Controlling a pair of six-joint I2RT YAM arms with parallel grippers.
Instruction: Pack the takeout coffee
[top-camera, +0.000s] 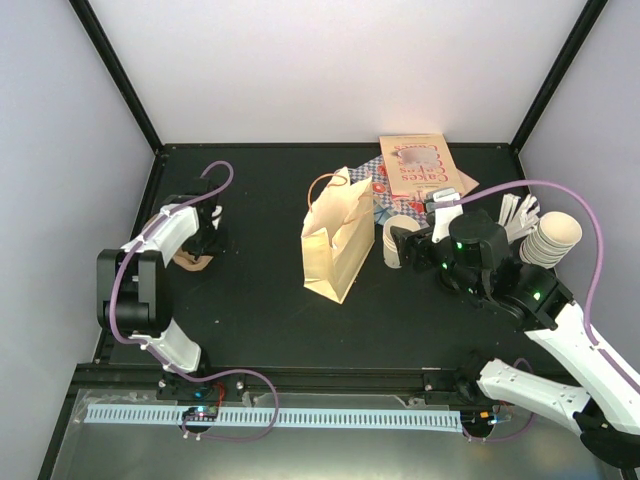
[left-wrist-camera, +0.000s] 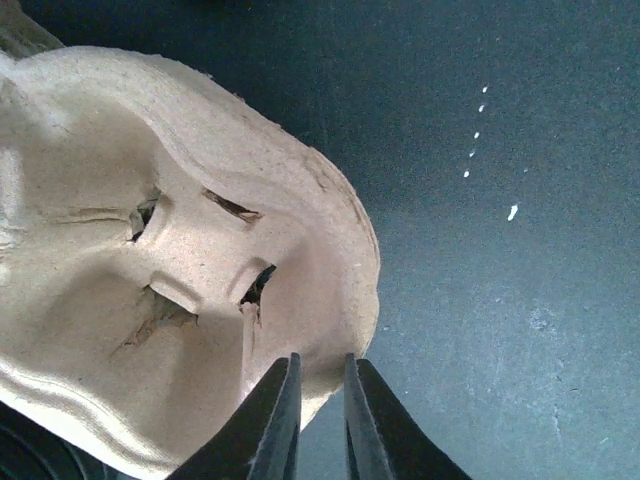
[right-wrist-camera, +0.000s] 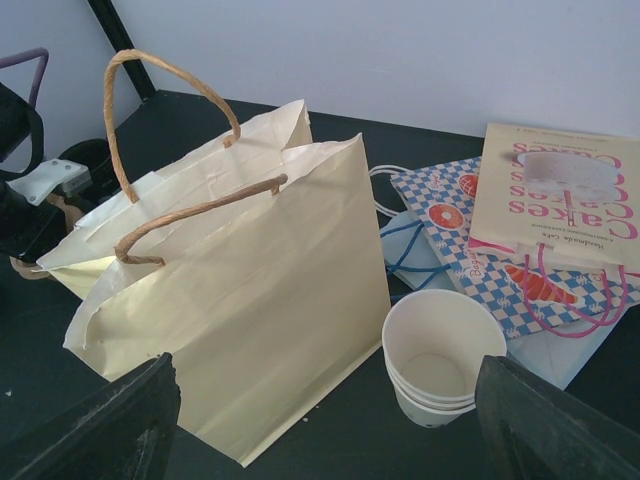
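The left pincer (left-wrist-camera: 320, 395) is closing on only the thin rim of the cup carrier (left-wrist-camera: 170, 260), so it may slip out; the right pincer (right-wrist-camera: 330, 415) stands open, empty.

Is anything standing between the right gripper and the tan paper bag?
Yes. A stack of lidless cream cups stands just before the right gripper, between it and the tan paper bag. The lidded coffee is not in view.
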